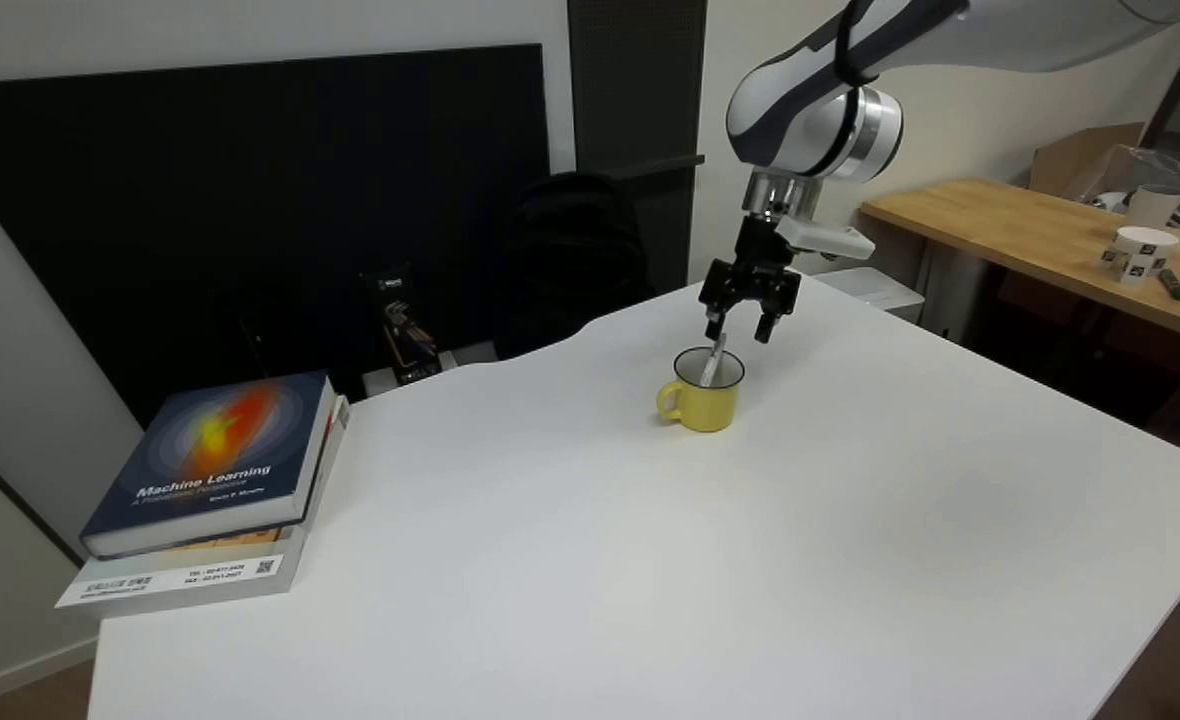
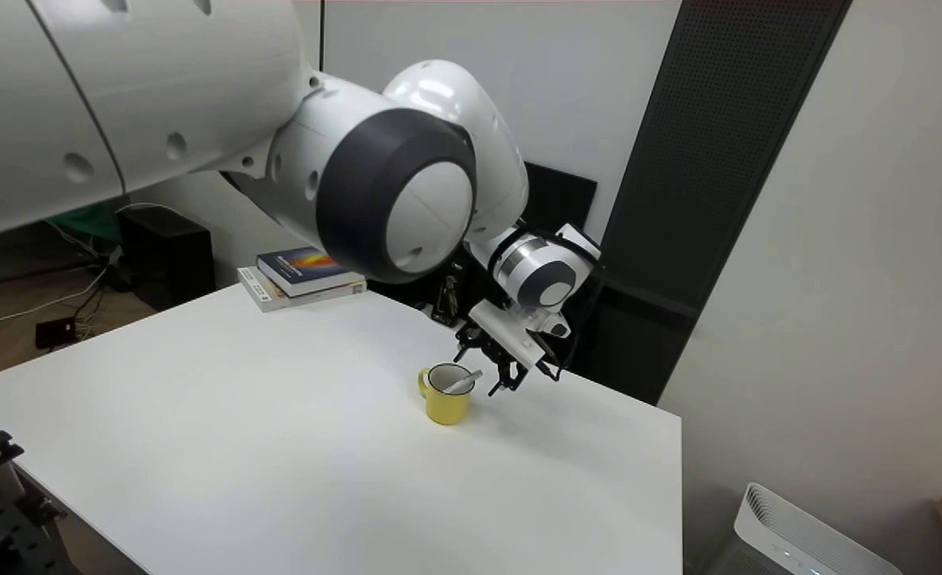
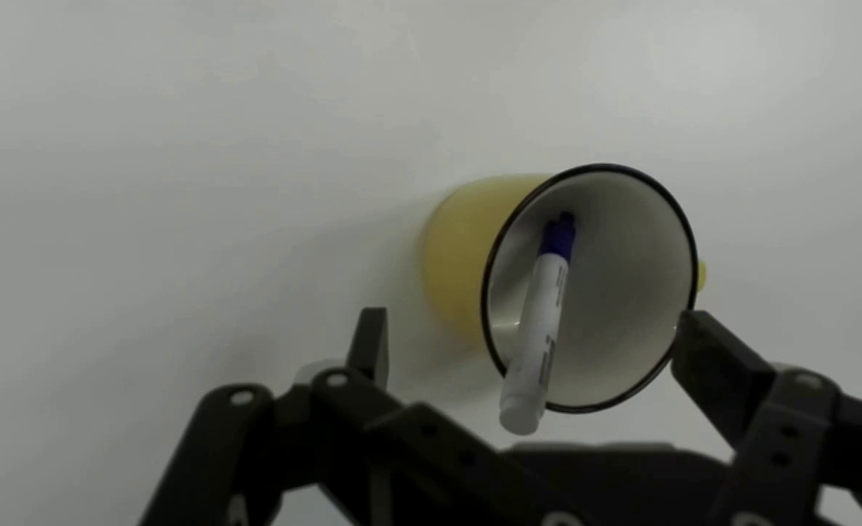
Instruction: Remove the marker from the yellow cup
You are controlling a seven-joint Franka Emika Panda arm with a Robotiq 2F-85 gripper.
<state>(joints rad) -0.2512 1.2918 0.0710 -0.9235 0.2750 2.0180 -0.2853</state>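
Marker (image 1: pixel 714 362) is leaning right in the yellow cup (image 1: pixel 707 408), which the splayed, empty gripper (image 1: pixel 739 331) could be tipping if descending off-centre.

I was in what looked like a research lab or office; which, I couldn't tell. My own jointed arm (image 2: pixel 207 104), hung over the white counter (image 1: pixel 570 560), spoke for a lab, as did a Machine Learning textbook (image 1: pixel 210 460) atop another book (image 1: pixel 170 582) at that counter's edge. Around the white counter stood a wide black panel (image 1: pixel 250 190), what looked like a backpack (image 1: pixel 580 260) and a white vented appliance (image 2: pixel 814 531); apart from it, a wooden counter (image 1: pixel 1010 228) held a white printed cup (image 1: pixel 1145 243).
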